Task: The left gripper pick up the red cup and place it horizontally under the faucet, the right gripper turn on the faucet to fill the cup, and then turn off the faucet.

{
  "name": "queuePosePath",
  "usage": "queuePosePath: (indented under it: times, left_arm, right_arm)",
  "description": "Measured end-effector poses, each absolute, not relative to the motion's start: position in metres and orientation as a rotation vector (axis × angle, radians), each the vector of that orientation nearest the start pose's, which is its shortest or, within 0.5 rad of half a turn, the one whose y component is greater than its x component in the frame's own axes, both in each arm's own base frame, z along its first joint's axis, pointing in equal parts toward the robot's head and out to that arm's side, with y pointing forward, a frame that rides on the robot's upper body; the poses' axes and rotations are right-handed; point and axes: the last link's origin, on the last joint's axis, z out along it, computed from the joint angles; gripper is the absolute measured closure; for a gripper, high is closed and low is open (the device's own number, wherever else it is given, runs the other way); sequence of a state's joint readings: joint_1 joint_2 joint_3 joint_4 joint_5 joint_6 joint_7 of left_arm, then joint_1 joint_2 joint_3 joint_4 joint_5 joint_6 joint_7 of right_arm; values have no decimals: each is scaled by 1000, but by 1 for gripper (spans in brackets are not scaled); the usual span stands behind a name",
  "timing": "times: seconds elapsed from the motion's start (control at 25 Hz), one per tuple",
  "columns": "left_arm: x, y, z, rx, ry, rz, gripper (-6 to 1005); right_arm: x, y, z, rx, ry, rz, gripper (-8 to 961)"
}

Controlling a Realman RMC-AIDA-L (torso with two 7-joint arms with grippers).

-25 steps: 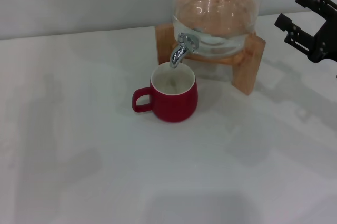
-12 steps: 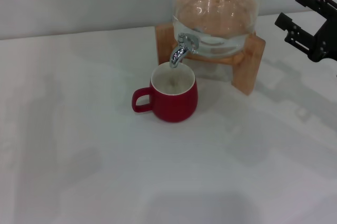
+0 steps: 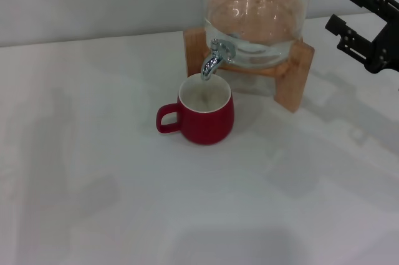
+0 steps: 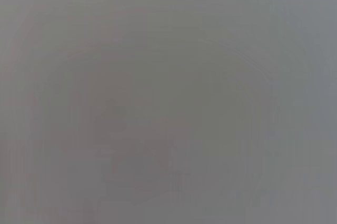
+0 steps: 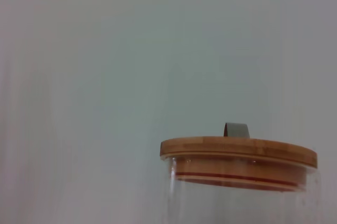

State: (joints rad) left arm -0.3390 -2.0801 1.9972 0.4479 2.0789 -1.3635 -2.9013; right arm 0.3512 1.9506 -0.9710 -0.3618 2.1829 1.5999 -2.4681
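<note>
While the squat glossy red ceramic cup (image 3: 205, 113) stands upright on the white table (image 3: 93, 190) with its off-white mouth directly below the curved spout of the small chrome faucet (image 3: 214, 59), we judge that the placing is done and the step in hand belongs to our right arm. The black right gripper with flat perforated metal fingers (image 3: 357, 15) hangs in the air at the far right, well apart from the faucet and beside the large clear glass jar (image 3: 254, 19) on its wooden stand (image 3: 293, 81); its two fingers are spread apart and they hold nothing. The left gripper is not visible in any view, and the left wrist view shows only a grey surface, so we say nothing about its fingers. From the right wrist we see only the wooden lid (image 5: 238, 153) of the jar, so the faucet is not yet in that camera. To do this step well, we should bring the gripper down and toward the short lever on top of the faucet, keep the fingers clear of the jar glass, and close on the lever only. We should turn it gently, because a strong push could move the stand and take the spout away from the cup. No water stream is visible now.
</note>
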Motion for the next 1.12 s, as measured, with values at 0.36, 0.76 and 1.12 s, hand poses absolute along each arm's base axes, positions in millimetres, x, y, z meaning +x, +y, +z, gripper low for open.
queuePosePath:
  times: [0.36, 0.76, 1.12]
  left_arm:
    - [-318, 325, 63, -1004, -368, -703, 302]
    - [-317, 325, 63, -1005, -368, -704, 302]
    - [-317, 325, 63, -1005, -368, -704, 302]
  right_arm:
    - [294, 308, 70, -1990, 121, 1095, 265]
    - [294, 306, 68, -1997, 125, 1098, 265]
    - [295, 303, 66, -2000, 126, 1104, 264]
